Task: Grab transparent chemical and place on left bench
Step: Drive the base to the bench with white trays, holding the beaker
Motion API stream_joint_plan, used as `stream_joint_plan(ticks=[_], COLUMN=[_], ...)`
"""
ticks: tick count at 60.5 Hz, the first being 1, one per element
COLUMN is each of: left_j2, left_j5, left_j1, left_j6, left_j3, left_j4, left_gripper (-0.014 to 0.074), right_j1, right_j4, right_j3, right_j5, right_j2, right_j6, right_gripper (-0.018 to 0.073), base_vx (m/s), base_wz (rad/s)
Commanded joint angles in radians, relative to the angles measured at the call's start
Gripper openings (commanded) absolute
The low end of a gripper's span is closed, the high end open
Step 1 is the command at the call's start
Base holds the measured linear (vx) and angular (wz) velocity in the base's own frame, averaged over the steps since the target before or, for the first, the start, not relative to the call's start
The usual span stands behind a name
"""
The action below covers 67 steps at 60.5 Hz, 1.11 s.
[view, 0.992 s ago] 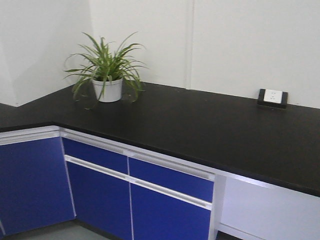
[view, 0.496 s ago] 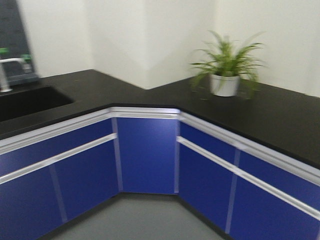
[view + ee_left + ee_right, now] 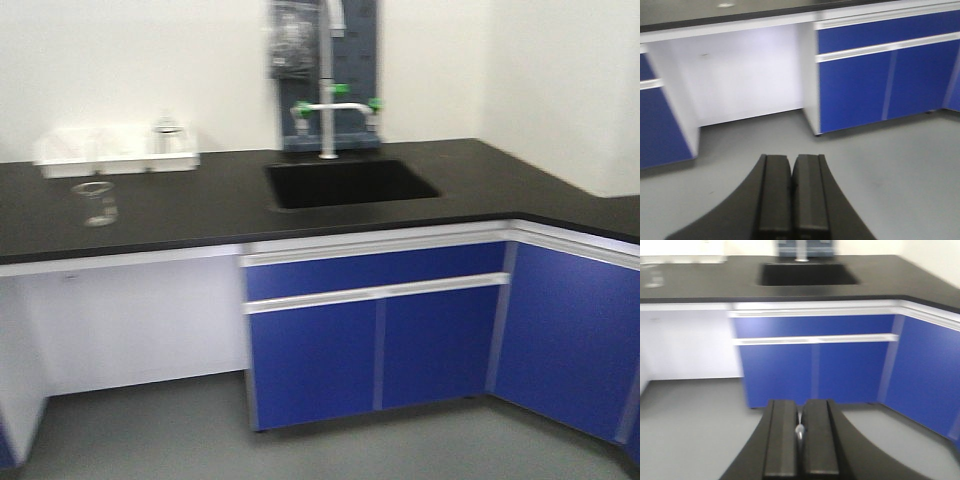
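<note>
black worktop (image 3: 200,205) in the front view carries one clear beaker (image 3: 95,203), upright at its left, just in front of the white bins (image 3: 115,155), whose count the blur hides. one sink (image 3: 345,183) lies further right. left wrist view: one left gripper (image 3: 791,195), pressed together and empty, likely tucked for driving. right wrist view: one right gripper (image 3: 800,440), likewise together, with the beaker faint at far left.

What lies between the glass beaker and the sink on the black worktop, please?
Nothing: the front-facing view shows only bare black worktop between the beaker and the sink.
</note>
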Motion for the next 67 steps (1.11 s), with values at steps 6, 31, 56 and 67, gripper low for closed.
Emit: stream_joint_plan(ticks=[6, 31, 56, 67], left_j2=[-0.019, -0.019, -0.019, -0.019], left_j5=[-0.078, -0.078, -0.078, -0.078], left_j1=[-0.002, -0.002, -0.002, -0.002], left_j6=[-0.008, -0.008, -0.008, -0.008], left_j3=[0.016, 0.016, 0.016, 0.016], left_j4=[-0.001, -0.001, -0.001, -0.001], left_gripper=[-0.0003, -0.0003, -0.0003, -0.0003], right_j1=[0.0, 0.0, 0.0, 0.0], right_j4=[-0.018, -0.018, -0.018, -0.018], right_j3=[-0.032, -0.032, -0.032, -0.032], right_j5=[-0.07, -0.07, -0.066, -0.066], right_j2=[-0.001, -0.001, -0.001, -0.001], right_j6=[-0.006, -0.006, -0.006, -0.006], right_gripper=[-0.0003, -0.0003, -0.0003, -0.0003], base_vx=[0.04, 0.12, 0.22, 0.31], base_wz=[0.88, 0.66, 0.62, 0.46])
